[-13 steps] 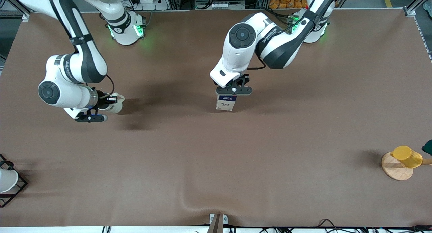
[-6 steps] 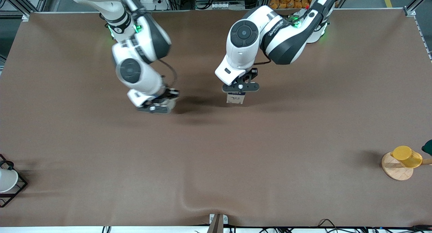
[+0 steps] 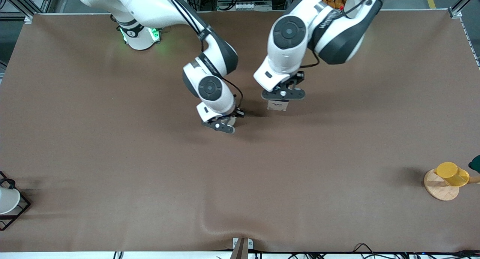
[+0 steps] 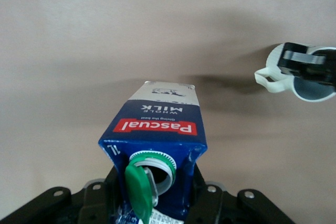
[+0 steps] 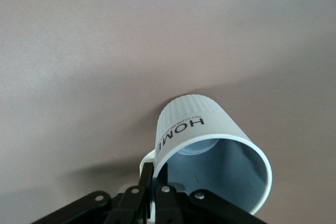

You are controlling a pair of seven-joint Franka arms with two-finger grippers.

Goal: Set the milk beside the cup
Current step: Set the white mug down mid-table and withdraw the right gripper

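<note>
Presently both arms are reaching in over the middle of the brown worktop (image 3: 240, 176). The left gripper (image 3: 282, 95) has its fingers closed on the top of the milk (image 4: 155, 129), a blue and white carton with a red label, whose green cap (image 4: 138, 187) hangs flipped open. The carton hangs upright below the gripper, over the middle of the worktop. The right gripper (image 3: 221, 125) has its fingers clamped on the cup (image 5: 210, 148), a cream mug with grey inside and dark lettering, gripped at the rim by the handle. The cup is held close beside the milk, toward the right arm's end. A yellow cup (image 3: 452, 173) rests on a wooden stand (image 3: 438, 187) at the left arm's end.
</note>
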